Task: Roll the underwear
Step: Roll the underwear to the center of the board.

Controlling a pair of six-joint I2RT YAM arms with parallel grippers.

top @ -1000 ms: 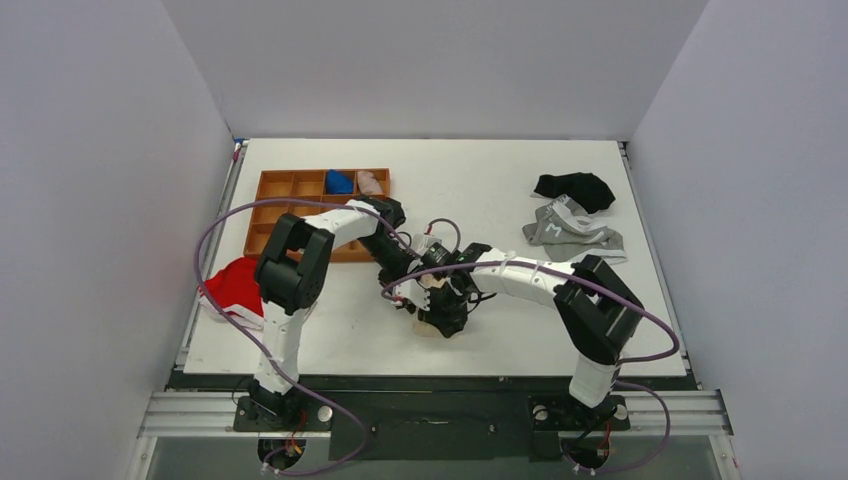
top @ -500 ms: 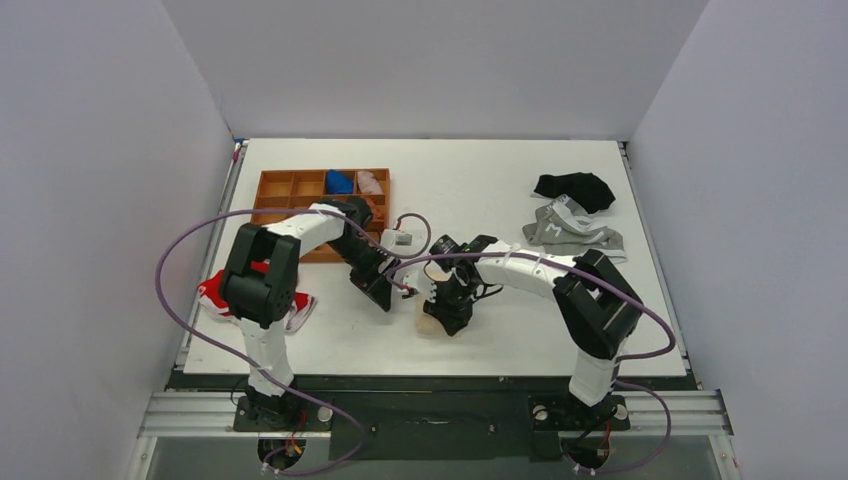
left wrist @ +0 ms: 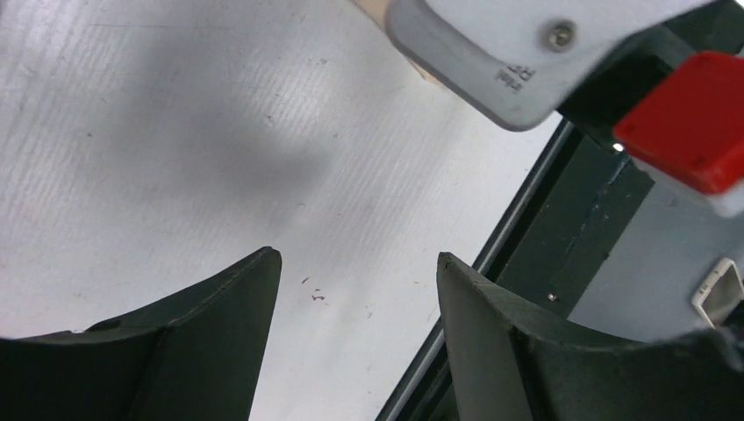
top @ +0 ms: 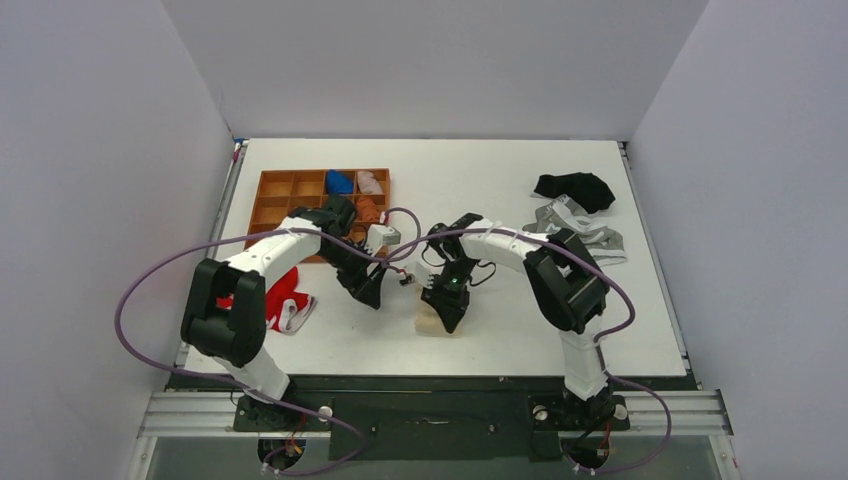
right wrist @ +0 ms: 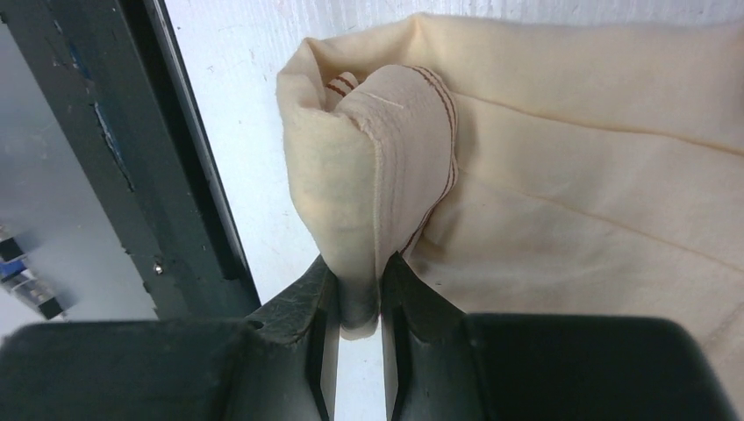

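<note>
cream underwear [right wrist: 570, 175] fold pinched in the right claw [right wrist: 358, 274]; left claw [left wrist: 357, 258] gapes empty above the table [left wrist: 132, 132].

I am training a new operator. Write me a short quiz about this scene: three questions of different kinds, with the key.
1. True or false: the right tool is shut on a fold of the underwear.
2. The left tool is: A) shut on cloth, B) open and empty, C) out of view.
3. Fill in: the garment near the left edge of the table is ___ with white trim.
Key: 1 true; 2 B; 3 red.
</note>
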